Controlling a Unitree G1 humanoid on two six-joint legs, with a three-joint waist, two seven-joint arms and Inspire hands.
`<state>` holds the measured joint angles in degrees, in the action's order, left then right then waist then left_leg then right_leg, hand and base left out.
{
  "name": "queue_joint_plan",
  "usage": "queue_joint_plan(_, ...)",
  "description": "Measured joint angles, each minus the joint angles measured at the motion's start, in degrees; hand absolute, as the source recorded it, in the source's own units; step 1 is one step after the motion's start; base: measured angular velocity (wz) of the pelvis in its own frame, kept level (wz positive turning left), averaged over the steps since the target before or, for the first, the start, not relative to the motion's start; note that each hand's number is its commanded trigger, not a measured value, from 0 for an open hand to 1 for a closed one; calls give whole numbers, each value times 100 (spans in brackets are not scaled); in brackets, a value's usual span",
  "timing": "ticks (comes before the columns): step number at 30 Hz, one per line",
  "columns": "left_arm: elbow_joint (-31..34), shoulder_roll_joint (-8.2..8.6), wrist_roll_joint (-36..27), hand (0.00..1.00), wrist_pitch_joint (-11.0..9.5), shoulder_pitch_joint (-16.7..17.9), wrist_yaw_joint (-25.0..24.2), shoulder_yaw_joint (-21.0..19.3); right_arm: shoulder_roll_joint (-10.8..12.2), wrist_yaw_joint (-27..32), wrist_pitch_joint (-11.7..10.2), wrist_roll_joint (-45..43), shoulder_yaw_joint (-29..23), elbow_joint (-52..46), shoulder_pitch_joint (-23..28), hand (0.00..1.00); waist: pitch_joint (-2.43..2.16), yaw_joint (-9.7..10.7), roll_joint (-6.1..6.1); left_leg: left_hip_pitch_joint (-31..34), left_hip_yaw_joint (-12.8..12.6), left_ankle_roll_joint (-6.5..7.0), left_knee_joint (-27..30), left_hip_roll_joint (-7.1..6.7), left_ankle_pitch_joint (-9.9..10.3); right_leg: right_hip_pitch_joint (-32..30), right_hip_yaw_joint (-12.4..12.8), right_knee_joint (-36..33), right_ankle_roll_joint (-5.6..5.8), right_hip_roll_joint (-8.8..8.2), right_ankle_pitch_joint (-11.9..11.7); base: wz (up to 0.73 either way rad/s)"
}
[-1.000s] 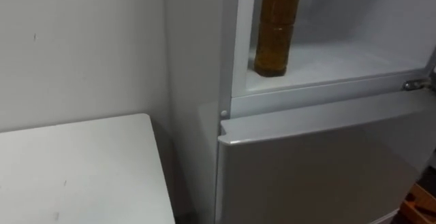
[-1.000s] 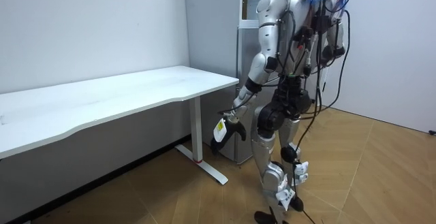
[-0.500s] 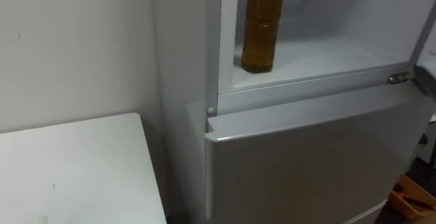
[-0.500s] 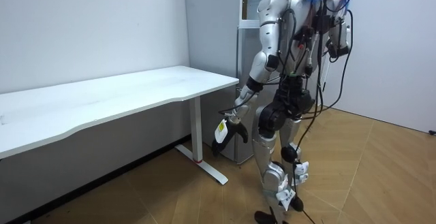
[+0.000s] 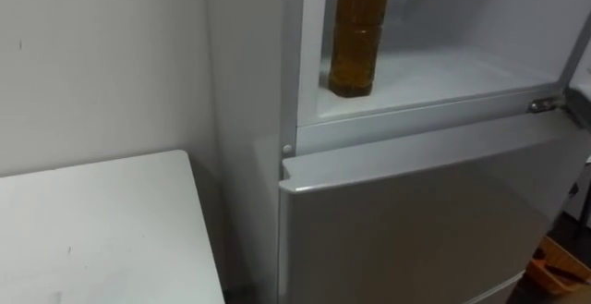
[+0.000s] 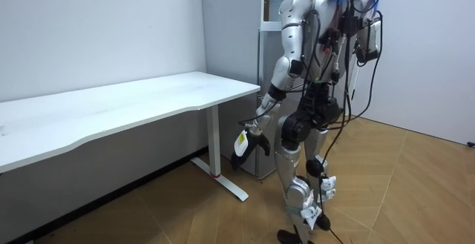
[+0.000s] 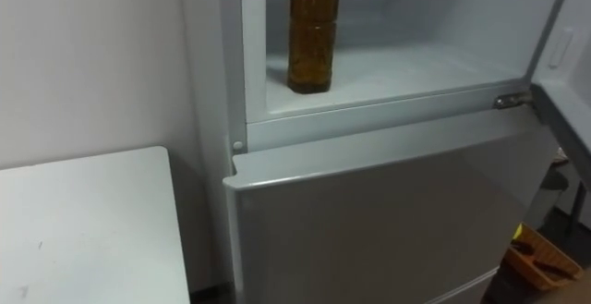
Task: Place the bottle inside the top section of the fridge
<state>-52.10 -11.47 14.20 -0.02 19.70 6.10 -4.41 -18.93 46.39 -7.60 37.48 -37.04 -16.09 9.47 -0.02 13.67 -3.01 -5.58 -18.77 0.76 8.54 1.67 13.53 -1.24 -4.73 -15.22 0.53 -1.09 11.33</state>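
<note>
An amber bottle (image 5: 355, 36) stands upright at the front left of the upper fridge compartment's white shelf (image 5: 452, 73), with nothing touching it. Its top is cut off by the view's upper edge. I stand right in front of the fridge (image 6: 267, 88). My left hand (image 6: 254, 135) hangs low beside my thigh, away from the fridge. My right hand (image 6: 369, 44) is raised to about chest height at the room view's right, too small to read.
The lower fridge door (image 5: 416, 221) is closed. The upper door's edge (image 7: 565, 64) stands open at the right, past a metal hinge (image 5: 545, 104). A white table (image 5: 92, 230) adjoins the fridge on the left. An orange object (image 7: 536, 260) lies on the floor at lower right.
The eye view has shifted, so the fridge sits further left in the picture. My right forearm has lifted a lot. The bottle stays put on the shelf.
</note>
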Motion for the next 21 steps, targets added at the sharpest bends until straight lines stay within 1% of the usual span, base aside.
queue_joint_plan(5, -30, 0, 9, 0, -4, 14, -13, -4, 0, -2, 1, -217, 1, -5, 0, 0, 1, -32, -10, 3, -9, 0, 1, -4, 0, -11, 2, -4, 1, -3, 1, -1)
queue_joint_plan(9, -30, 26, -9, 0, -7, -3, -23, 7, 0, -22, 7, -532, 29, -7, 2, 0, 3, -142, -23, -7, -46, 0, 18, -9, 0, 3, 7, 22, 1, -8, 2, -5)
queue_joint_plan(11, -36, 25, -12, 0, -8, -1, -22, 9, 0, -32, 7, -651, 138, -14, 11, 0, -3, -154, -50, -13, -61, 1, 33, -7, 0, 15, 10, 39, 1, -10, 2, -2)
queue_joint_plan(16, -72, 26, -12, 0, -8, 0, -22, 14, 0, -172, 8, -653, 392, -46, 29, 0, -1, -178, -106, -13, -62, 2, 56, -7, 1, 18, 8, 51, 1, -14, 1, 0)
queue_joint_plan(21, -82, 41, -12, 0, -8, 0, -6, 14, 1, -379, 8, -652, 530, -269, 87, 0, -2, -242, -74, -11, -62, 1, 53, 3, 1, 18, 1, 45, -2, -6, 0, 0)
